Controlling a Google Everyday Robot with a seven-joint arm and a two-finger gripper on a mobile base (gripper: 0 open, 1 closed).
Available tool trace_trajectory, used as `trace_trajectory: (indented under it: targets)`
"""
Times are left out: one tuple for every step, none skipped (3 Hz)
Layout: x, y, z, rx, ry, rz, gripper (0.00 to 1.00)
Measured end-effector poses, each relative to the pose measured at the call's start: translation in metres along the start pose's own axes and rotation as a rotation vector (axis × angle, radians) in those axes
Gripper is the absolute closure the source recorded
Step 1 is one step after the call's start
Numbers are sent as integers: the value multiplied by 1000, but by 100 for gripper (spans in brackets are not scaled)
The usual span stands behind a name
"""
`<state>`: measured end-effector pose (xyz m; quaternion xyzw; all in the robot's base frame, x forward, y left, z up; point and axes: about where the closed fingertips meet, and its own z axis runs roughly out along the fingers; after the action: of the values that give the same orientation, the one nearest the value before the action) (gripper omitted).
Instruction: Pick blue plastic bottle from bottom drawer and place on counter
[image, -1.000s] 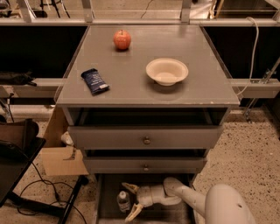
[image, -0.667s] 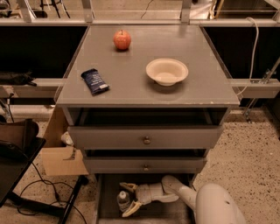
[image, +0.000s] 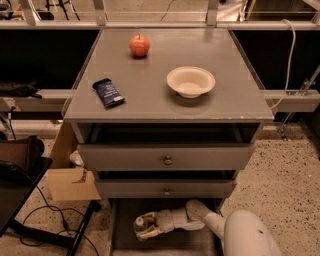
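Observation:
The blue plastic bottle (image: 140, 223), clear with a white cap, lies in the open bottom drawer (image: 165, 243) at its left side. My gripper (image: 146, 226) reaches in from the right, low in the drawer, and its fingers are closed around the bottle. My white arm (image: 247, 234) comes in from the lower right. The grey counter (image: 165, 107) lies above the three drawers.
On the counter are a red apple (image: 139, 45), a cream bowl (image: 190, 81) and a dark blue snack packet (image: 108, 92). The two upper drawers (image: 167, 157) stand slightly open above my gripper. A cardboard box (image: 70, 182) and a black chair (image: 20, 185) stand at the left.
My gripper has moved left across the bottom drawer onto the bottle, and its fingers have drawn in around it.

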<state>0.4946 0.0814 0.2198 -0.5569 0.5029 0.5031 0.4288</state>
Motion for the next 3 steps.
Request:
trace_trajectory:
  targets:
    - [0,0,0,0,0,0,91]
    - [-5,5,1,-2,0,3,100]
    - [-32,0,-25,47,47,-17,100]
